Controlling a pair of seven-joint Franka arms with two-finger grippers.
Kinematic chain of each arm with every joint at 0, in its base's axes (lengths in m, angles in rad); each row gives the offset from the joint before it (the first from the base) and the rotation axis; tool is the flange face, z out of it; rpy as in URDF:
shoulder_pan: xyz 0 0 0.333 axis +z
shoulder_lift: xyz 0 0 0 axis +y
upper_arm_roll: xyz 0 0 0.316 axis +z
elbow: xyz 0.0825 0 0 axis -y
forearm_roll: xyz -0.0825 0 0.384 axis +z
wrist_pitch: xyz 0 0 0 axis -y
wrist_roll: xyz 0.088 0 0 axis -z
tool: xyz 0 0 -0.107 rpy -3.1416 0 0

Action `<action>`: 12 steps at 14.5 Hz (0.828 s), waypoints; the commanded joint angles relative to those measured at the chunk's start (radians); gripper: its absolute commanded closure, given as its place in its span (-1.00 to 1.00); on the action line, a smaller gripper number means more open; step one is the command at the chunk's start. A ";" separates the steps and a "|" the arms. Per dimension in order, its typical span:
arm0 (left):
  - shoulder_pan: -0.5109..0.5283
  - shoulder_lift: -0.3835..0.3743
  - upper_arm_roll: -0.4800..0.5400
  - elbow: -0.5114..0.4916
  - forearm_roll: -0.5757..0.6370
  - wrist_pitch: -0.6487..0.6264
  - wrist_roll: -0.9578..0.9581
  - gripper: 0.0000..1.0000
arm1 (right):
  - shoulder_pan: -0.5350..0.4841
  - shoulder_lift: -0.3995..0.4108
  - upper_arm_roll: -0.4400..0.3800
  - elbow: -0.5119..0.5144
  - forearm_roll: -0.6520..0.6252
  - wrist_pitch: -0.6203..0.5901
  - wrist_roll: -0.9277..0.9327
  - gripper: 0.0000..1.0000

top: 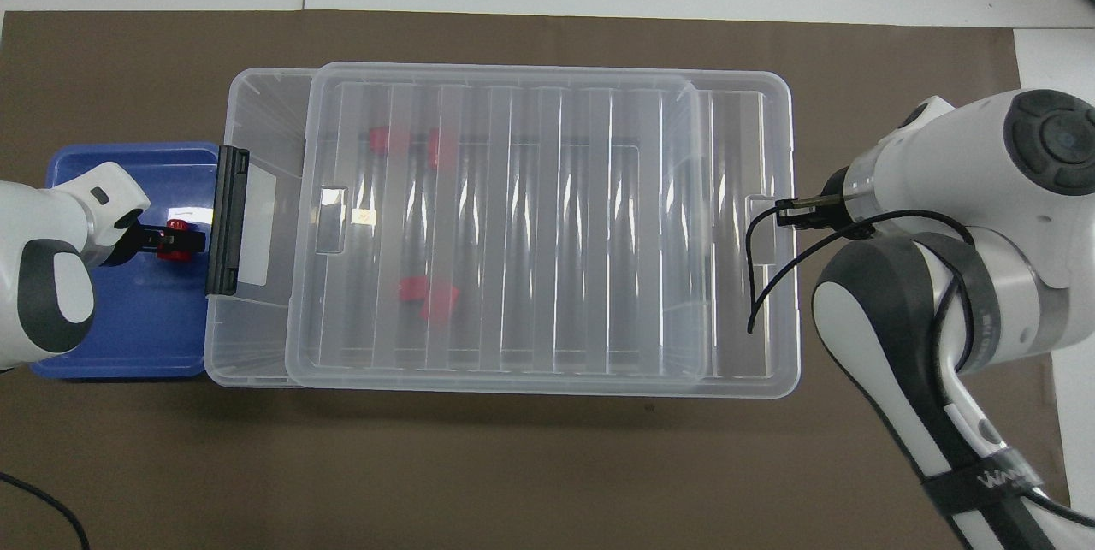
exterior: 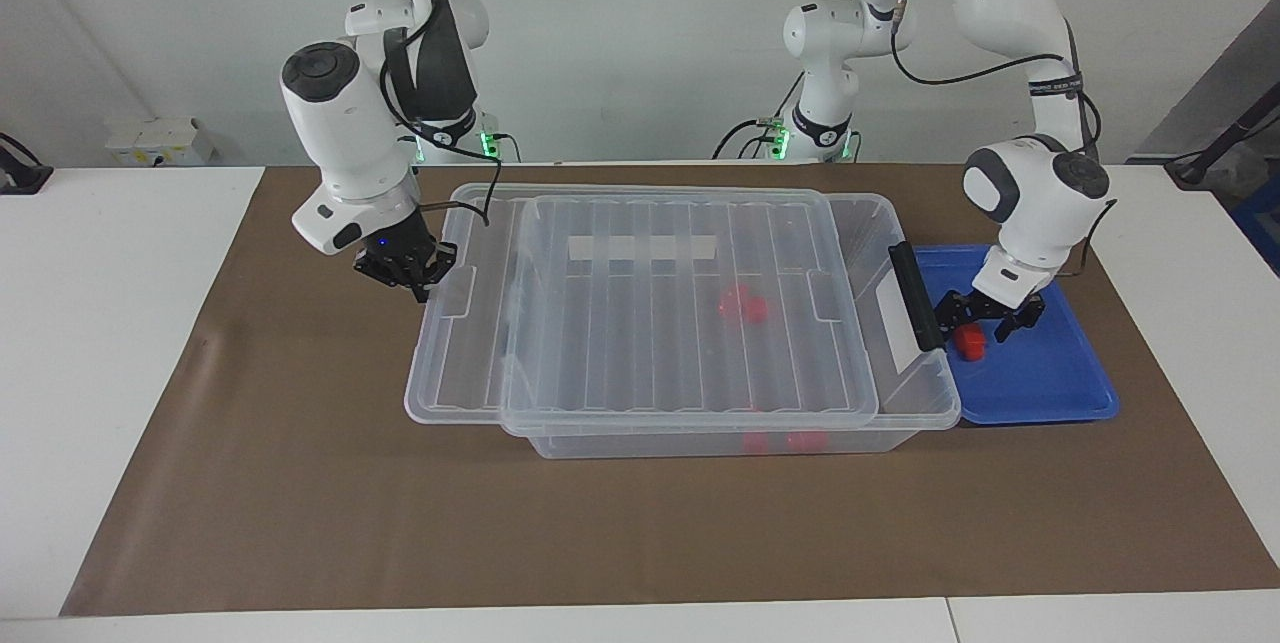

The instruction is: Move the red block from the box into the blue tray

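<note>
A red block (exterior: pixel 969 340) lies on the blue tray (exterior: pixel 1050 383) beside the box's black latch (exterior: pixel 915 298). My left gripper (exterior: pixel 985 323) is low over the tray, its fingers open on either side of this block; the overhead view shows the block (top: pixel 175 240), the gripper (top: pixel 162 239) and the tray (top: pixel 128 328). The box (exterior: pixel 905 363) stands mid-table with its ribbed lid (exterior: pixel 650 323) slid toward the right arm's end. My right gripper (exterior: pixel 415 273) is shut on that end of the lid (top: pixel 513 233).
Several more red blocks show through the clear box, two together (exterior: pixel 742 305) and others by the wall farthest from the robots (exterior: pixel 780 441). A whitish label is on the box's wall. Brown paper (exterior: pixel 300 483) covers the table.
</note>
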 commanded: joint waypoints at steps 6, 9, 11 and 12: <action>-0.037 -0.065 -0.006 0.230 -0.018 -0.361 -0.009 -1.00 | 0.052 -0.021 0.005 -0.010 0.048 -0.038 0.031 1.00; -0.048 -0.067 -0.006 0.339 -0.017 -0.491 -0.016 -1.00 | 0.075 -0.021 0.005 -0.010 0.048 -0.043 0.031 1.00; -0.051 -0.082 -0.006 0.379 -0.011 -0.542 -0.016 -1.00 | 0.088 -0.023 0.005 -0.009 0.048 -0.045 0.029 1.00; -0.049 -0.099 -0.008 0.371 -0.009 -0.545 -0.015 -1.00 | 0.091 -0.023 0.005 -0.010 0.048 -0.046 0.029 1.00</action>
